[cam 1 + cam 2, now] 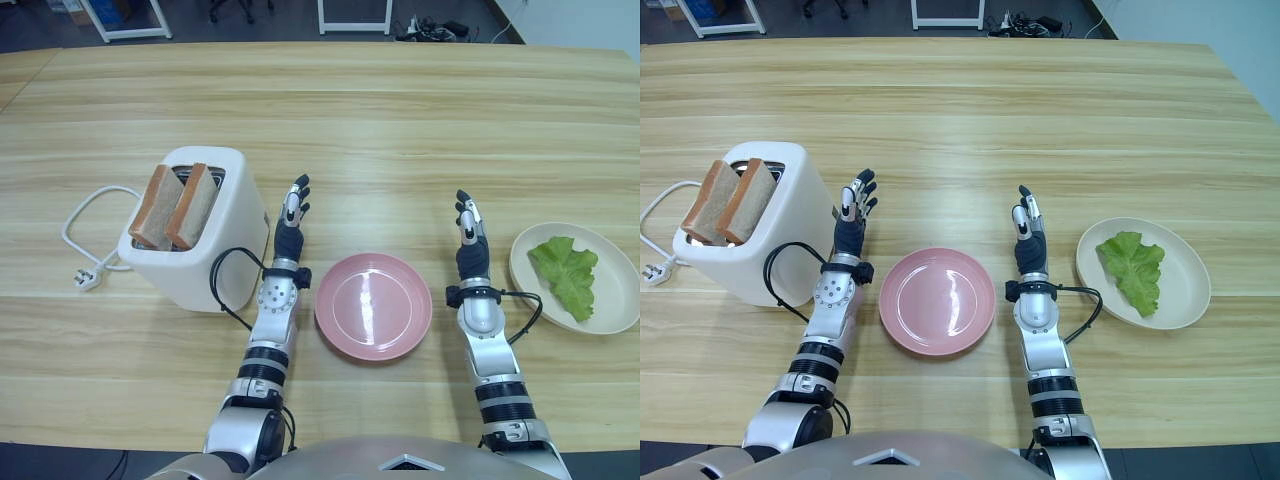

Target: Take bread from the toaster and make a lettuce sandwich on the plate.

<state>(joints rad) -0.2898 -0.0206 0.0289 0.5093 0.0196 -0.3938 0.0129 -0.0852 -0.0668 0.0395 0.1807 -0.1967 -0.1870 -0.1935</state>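
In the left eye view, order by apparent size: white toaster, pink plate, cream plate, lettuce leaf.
1. Boxy white toaster.
2. Round pink plate and round cream plate: look alike, unranked.
3. Green lettuce leaf, smallest.

Two bread slices (pixel 176 208) standing in white toaster (pixel 185 272); pink plate (pixel 373 306) centre; lettuce (pixel 566 272) on cream dish (pixel 621 292) right.

Pale wooden table (pixel 400 110) with visible grain; smooth white plastic-looking toaster (pixel 170 270); glossy round pink plate (pixel 373 305); matt cream plate (pixel 618 285) under crinkled green lettuce leaf (pixel 567 272).
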